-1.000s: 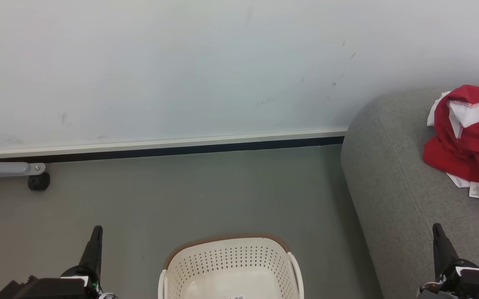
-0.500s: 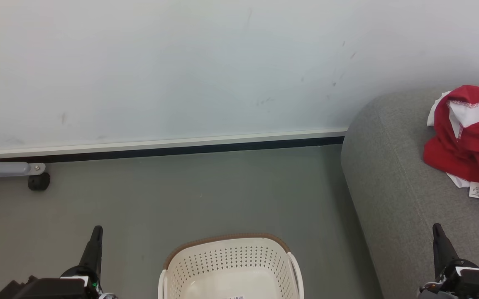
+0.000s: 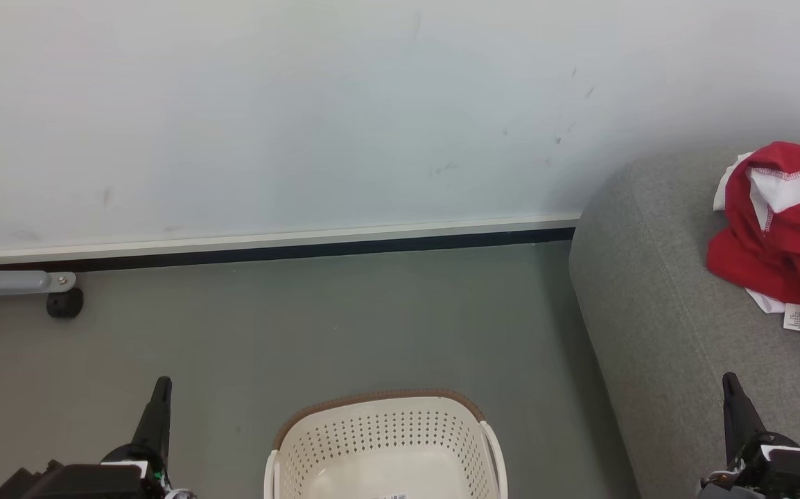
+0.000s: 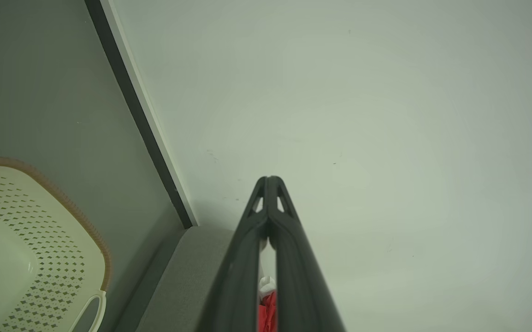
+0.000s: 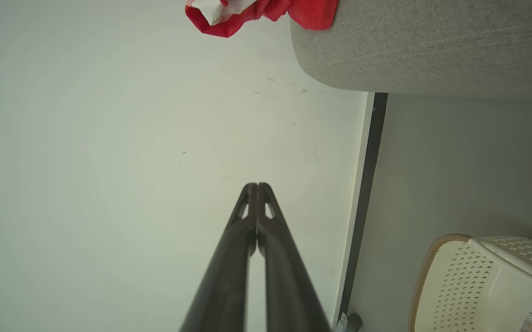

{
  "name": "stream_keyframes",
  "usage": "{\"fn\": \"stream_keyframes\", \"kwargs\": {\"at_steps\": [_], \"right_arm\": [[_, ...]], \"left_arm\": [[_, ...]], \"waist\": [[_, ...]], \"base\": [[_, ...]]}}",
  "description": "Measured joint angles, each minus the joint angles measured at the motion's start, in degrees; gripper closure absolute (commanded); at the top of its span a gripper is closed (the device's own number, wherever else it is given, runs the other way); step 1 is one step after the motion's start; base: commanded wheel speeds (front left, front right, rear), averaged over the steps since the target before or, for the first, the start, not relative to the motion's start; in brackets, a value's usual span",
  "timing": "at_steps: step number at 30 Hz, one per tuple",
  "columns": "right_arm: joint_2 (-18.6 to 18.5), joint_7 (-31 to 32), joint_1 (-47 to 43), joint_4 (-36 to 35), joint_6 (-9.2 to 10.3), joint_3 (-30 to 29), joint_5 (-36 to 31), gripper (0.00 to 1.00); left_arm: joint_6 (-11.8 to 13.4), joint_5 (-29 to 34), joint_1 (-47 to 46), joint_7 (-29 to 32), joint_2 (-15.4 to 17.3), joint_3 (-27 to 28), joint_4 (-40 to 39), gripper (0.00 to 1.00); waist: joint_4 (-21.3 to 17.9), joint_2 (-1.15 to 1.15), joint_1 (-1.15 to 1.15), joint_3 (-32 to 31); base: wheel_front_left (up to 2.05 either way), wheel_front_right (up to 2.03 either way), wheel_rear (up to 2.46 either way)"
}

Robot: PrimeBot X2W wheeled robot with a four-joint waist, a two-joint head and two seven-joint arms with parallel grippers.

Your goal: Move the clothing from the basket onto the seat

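Clothing, bright red with white trim, lies heaped on the seat. A pale wall rises behind the grey floor, and the grey seat occupies the right side. The cream basket stands on the floor near it, between the left gripper and the right gripper, both clenched and grasping nothing.

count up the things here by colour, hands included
red: 1, the clothes pile on the sofa
cream: 1, the basket, nothing red in it
grey: 1, the sofa
dark: 2, the left hand and the right hand, both shut
total: 5
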State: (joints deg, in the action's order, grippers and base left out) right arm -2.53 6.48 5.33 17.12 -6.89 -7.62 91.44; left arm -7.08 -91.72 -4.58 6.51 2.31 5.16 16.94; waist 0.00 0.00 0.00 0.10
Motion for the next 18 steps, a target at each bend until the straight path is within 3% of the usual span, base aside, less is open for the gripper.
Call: {"fn": "stream_keyframes", "kwargs": {"at_steps": [18], "right_arm": [[0.0, 0.0, 0.0, -0.01, 0.0, 0.0, 0.0, 1.0]], "left_arm": [[0.0, 0.0, 0.0, 0.0, 0.0, 0.0, 0.01, 1.0]], "waist": [[0.0, 0.0, 0.0, 0.0]], "base": [[0.0, 0.0, 0.0]]}}
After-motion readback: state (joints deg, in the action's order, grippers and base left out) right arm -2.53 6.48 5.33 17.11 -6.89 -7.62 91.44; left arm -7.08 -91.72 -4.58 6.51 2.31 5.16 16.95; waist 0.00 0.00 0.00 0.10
